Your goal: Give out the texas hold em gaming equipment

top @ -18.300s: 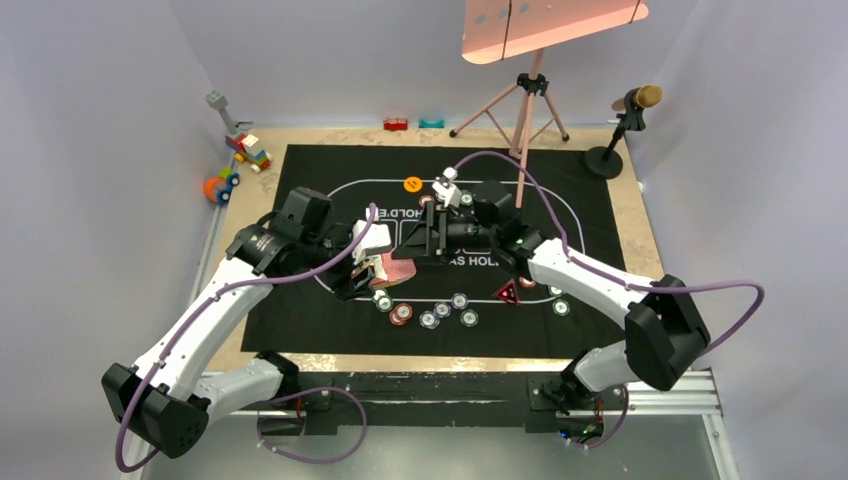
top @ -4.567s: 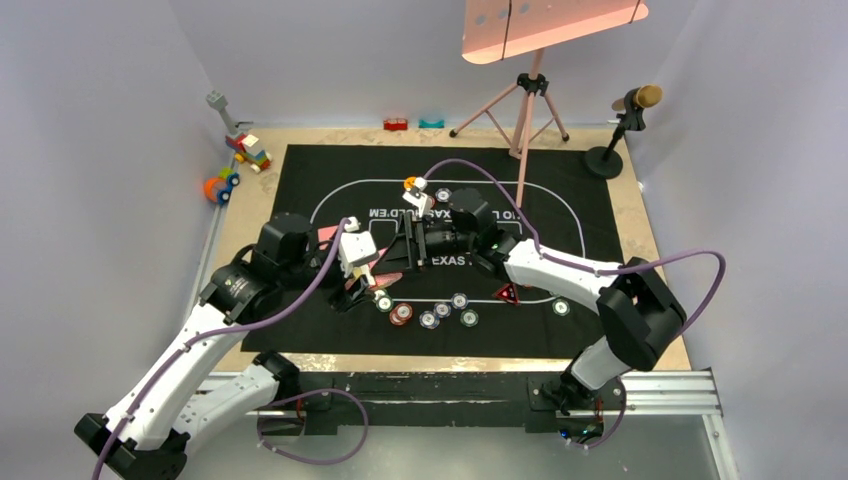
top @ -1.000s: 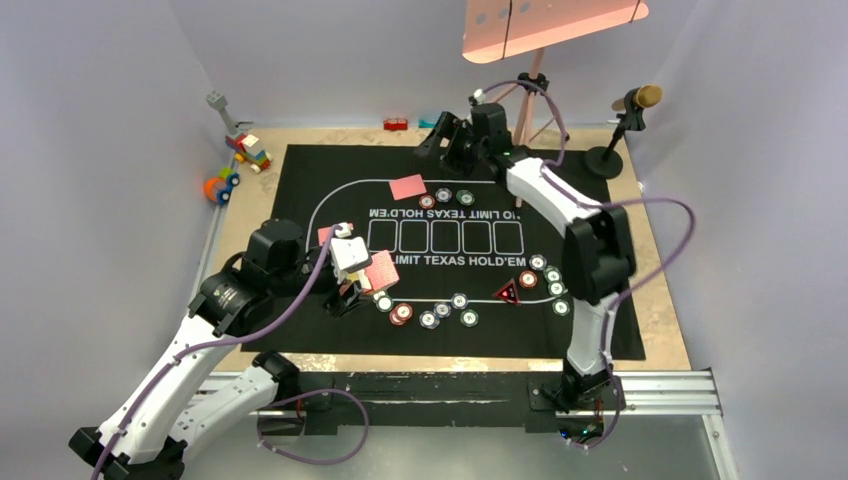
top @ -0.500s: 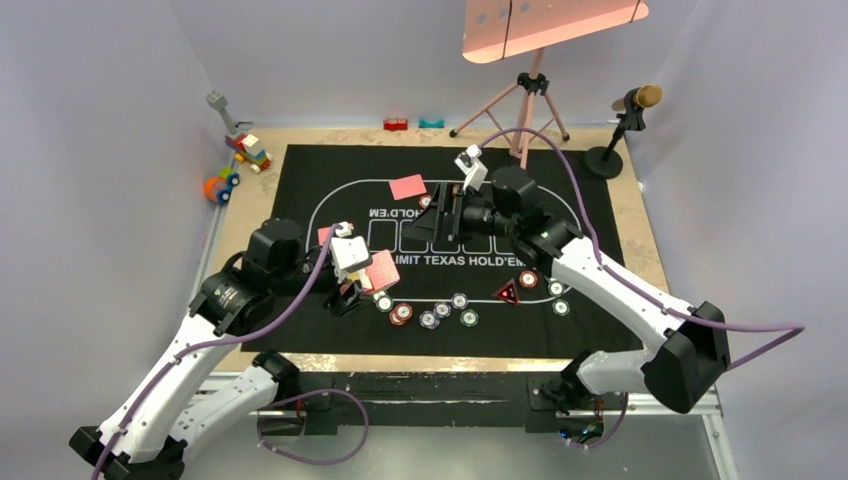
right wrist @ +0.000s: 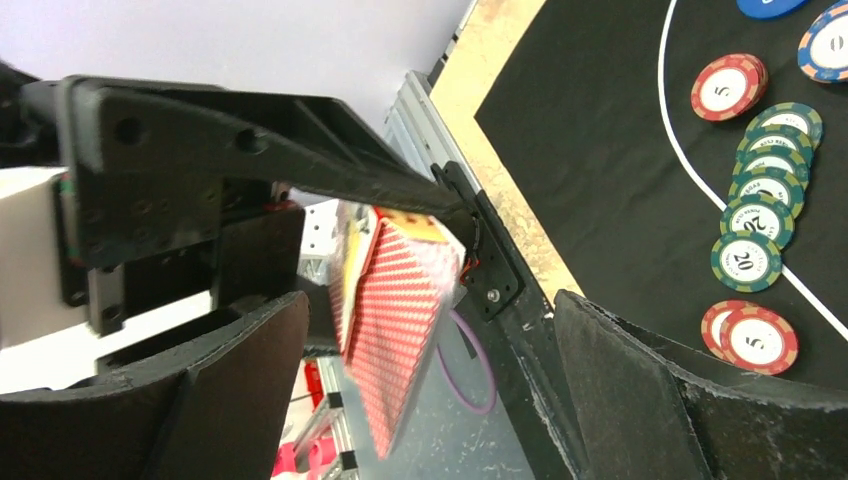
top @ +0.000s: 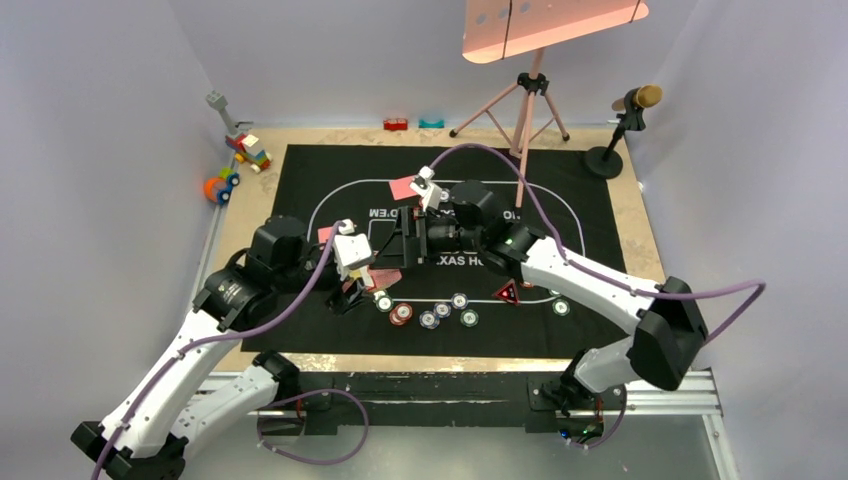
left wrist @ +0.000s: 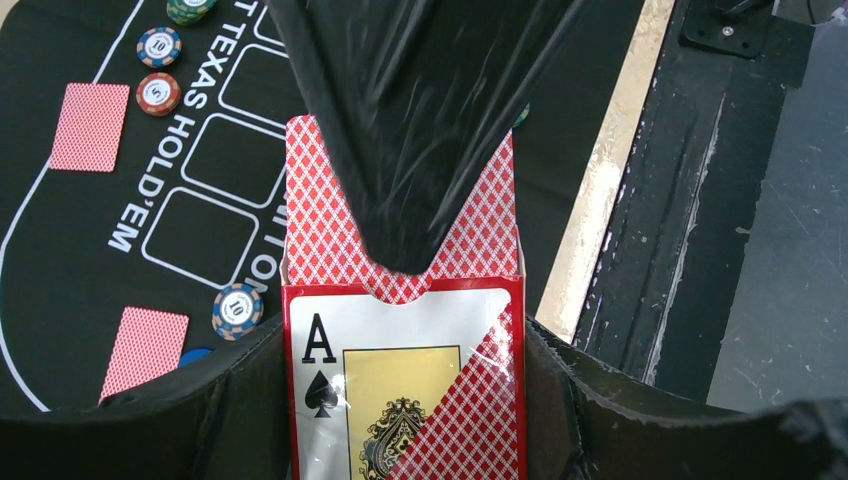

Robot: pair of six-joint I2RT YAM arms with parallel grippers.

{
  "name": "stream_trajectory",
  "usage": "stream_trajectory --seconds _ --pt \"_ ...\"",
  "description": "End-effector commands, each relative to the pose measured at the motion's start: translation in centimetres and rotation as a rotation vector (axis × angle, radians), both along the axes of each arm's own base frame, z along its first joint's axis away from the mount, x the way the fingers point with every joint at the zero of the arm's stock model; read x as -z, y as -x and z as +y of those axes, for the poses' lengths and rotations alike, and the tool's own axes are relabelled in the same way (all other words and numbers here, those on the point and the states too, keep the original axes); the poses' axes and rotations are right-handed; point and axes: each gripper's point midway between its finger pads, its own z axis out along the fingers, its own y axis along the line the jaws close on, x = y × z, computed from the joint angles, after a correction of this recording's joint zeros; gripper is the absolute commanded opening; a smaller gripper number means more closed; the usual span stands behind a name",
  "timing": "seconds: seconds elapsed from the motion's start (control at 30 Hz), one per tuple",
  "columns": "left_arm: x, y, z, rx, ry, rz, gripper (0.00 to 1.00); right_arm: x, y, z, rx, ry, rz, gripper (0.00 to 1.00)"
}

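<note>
My left gripper [top: 362,285] is shut on a red card box [top: 380,279] with an ace of spades on its face [left wrist: 400,390], held above the black mat's near left. Pink-backed cards [left wrist: 330,225] stick out of its open top. My right gripper [top: 393,250] is open, with its fingers on either side of these cards [right wrist: 395,310]; one black finger [left wrist: 420,130] covers their middle. Two single cards lie on the mat [left wrist: 90,125] [left wrist: 145,350]. Poker chips [top: 428,319] sit in a near row, with a red triangular marker [top: 508,293] to their right. A blue button [right wrist: 770,5] lies beside some chips.
Toy blocks [top: 247,150] and a wheeled toy [top: 220,185] lie off the mat at far left. A pink tripod [top: 527,110] and a microphone stand [top: 620,135] stand at the back right. Two small blocks [top: 412,124] lie at the far edge. More chips [top: 560,307] sit at the right.
My right arm swung back from the far edge of the mat to the card box in my left gripper. A card now lies at the far side. The left arm barely moved.
</note>
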Motion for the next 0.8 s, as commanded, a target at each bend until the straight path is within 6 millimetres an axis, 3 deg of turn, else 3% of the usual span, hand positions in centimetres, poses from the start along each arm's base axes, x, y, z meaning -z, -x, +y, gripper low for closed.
stream_trajectory --seconds 0.0,0.13,0.47,0.77 --pt "-3.6 -1.1 -0.8 0.004 0.068 -0.102 0.23 -2.4 0.4 1.6 -0.073 -0.065 -0.021 0.98" --pt "-4.0 -1.2 -0.9 0.007 0.07 -0.106 0.23 -1.8 0.5 2.0 -0.089 -0.064 -0.002 0.98" --pt "-4.0 -1.3 -0.9 0.006 0.073 -0.107 0.22 -1.3 1.2 1.7 -0.12 -0.063 0.045 0.63" --pt "-4.0 -1.2 -0.9 0.002 0.08 -0.109 0.22 -1.0 1.0 0.1 -0.087 -0.069 0.059 0.6"
